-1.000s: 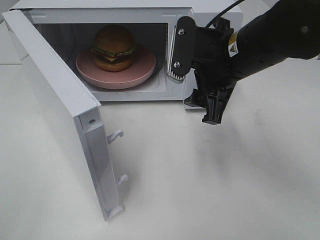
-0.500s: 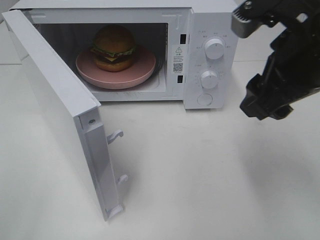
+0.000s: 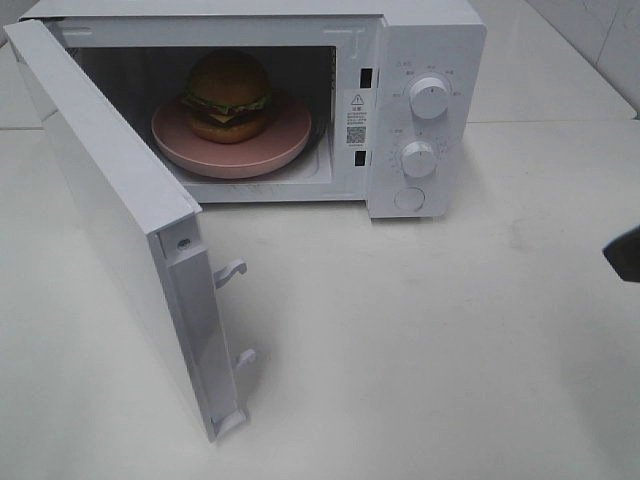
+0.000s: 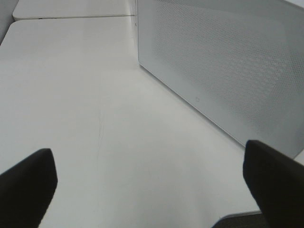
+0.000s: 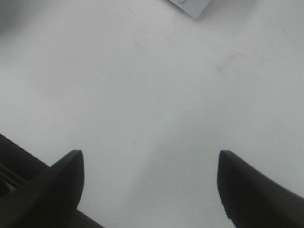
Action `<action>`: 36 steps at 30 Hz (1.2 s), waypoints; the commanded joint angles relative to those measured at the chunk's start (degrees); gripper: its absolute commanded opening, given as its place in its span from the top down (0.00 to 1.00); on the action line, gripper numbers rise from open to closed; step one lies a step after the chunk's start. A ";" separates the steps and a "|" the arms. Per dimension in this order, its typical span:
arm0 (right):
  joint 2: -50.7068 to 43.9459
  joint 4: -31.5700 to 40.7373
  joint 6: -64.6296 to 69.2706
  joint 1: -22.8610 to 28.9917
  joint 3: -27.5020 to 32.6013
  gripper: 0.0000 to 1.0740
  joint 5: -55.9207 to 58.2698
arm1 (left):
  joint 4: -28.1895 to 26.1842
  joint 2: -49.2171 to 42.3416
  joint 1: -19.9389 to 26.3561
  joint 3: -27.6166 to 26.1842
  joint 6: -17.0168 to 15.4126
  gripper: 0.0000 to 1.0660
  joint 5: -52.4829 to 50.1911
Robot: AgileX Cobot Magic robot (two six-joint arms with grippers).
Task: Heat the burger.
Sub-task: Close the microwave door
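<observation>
At the right edge of the overhead view only a dark sliver of the right arm shows, so the pincers are judged from the wrist cameras. The right gripper stands well open over bare white table, with nothing between its fingers and nothing touched. The left gripper is spread fully wide and is empty too, above the tabletop and near a white panel with a fine dot pattern; whether that is the door's outer face or the oven's side cannot be told. Seen from overhead, the burger sits on a pink plate inside the microwave in the upper middle of the frame. The door swings out toward the lower left, its edge with two latch hooks reaching far forward. Two knobs and a round button line the panel right of the cavity. Open table fills the lower right. Only the overhead view shows the burger, and only the wrist views show the fingers.
</observation>
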 commanded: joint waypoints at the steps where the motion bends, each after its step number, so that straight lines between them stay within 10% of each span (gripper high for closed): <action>1: -5.39 -0.74 0.63 -0.29 3.84 0.29 0.23 | -0.46 -0.97 -0.06 0.00 -0.06 0.06 -0.69; 36: -36.84 7.28 2.75 -26.53 18.51 0.29 -14.15 | -0.46 -0.97 -0.06 0.00 -0.06 0.06 -0.69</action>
